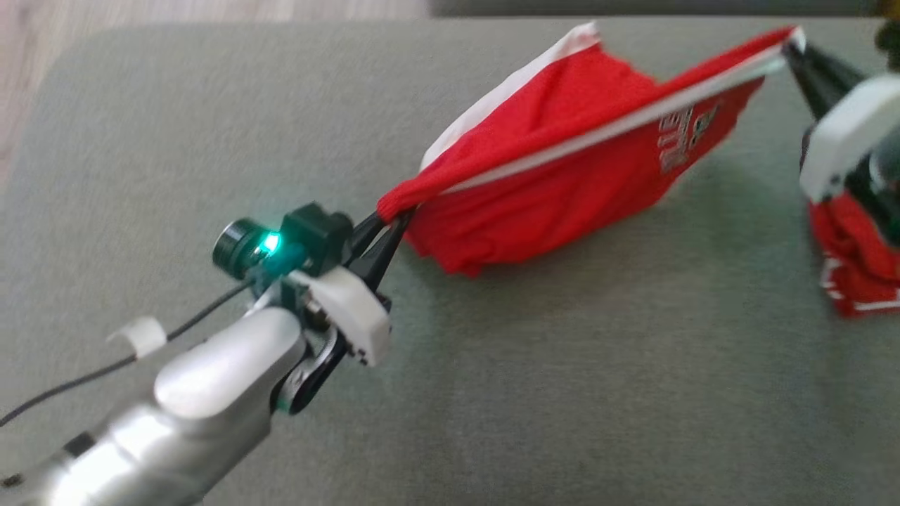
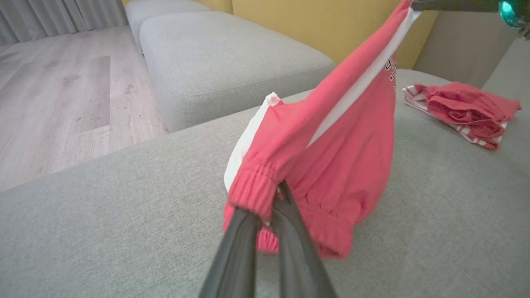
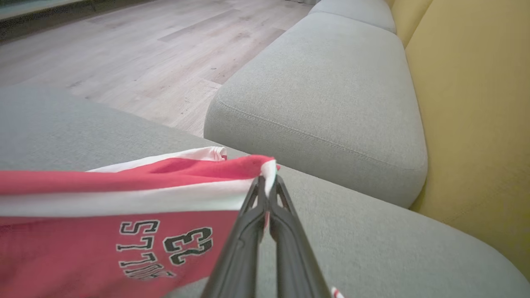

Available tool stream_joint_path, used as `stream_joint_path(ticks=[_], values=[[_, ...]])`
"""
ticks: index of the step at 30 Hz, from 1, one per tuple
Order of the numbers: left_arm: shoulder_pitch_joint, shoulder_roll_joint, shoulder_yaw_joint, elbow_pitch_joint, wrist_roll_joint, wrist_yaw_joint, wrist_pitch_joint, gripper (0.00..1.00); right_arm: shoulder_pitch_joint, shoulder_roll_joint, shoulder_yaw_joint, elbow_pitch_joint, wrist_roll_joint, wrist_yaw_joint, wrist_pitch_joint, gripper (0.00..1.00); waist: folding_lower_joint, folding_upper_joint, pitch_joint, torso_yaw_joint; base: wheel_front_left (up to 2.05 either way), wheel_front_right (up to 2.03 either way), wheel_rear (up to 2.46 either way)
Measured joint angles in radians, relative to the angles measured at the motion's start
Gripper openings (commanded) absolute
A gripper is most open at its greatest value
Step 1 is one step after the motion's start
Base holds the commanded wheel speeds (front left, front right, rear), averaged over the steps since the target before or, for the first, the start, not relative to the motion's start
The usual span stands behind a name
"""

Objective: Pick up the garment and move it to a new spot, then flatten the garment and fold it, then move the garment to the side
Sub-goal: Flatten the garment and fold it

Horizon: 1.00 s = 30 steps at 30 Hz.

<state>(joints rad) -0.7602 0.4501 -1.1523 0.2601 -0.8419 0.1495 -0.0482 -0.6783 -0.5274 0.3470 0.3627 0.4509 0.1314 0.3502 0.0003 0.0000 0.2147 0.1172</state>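
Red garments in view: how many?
2. The held garment hangs stretched between the left gripper and right gripper over the grey cushion; the crumpled garment lies on it at the robot's right.

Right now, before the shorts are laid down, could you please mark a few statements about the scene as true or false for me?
1. The left fingers pinch the ribbed edge of the red shorts. True.
2. The right fingers stand open, holding nothing. False: they are shut on a white-trimmed corner of the shorts.
3. The shorts lie flat on the grey cushion. False: they hang stretched between the two sets of fingers.
4. A second red garment lies crumpled on the cushion. True.
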Motion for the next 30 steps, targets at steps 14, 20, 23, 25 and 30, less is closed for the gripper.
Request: stream_joint_path(ticks=[14,20,23,25,30], values=[[-0.167,-0.181,0.015,0.225,0.004,-0.073,-0.049,0.0,-0.361,0.049,0.123,0.383,-0.174,0.0,-0.085,0.0,0.0,0.0,0.205,0.156,0.0,0.0,0.0],[-0.199,-0.229,0.015,0.295,0.008,-0.099,-0.076,0.0,-0.424,0.059,0.144,0.49,-0.188,0.0,-0.142,0.0,-0.0001,0.0,0.25,0.198,0.0,0.0,0.0],[-0.21,-0.245,0.015,0.322,0.01,-0.116,-0.086,0.0,-0.447,0.065,0.156,0.536,-0.188,0.0,-0.159,0.0,-0.0001,-0.0001,0.264,0.21,0.0,0.0,0.0],[-0.219,-0.254,0.014,0.338,0.015,-0.12,-0.087,0.0,-0.462,0.068,0.156,0.567,-0.188,0.0,-0.178,1.0,-0.0002,0.0,0.271,0.217,0.0,0.0,0.0],[-0.226,-0.273,0.01,0.378,0.016,-0.13,-0.103,1.0,-0.495,0.077,0.135,0.639,-0.197,0.0,-0.232,1.0,-0.0002,0.0,0.275,0.22,0.0,0.0,0.0]])
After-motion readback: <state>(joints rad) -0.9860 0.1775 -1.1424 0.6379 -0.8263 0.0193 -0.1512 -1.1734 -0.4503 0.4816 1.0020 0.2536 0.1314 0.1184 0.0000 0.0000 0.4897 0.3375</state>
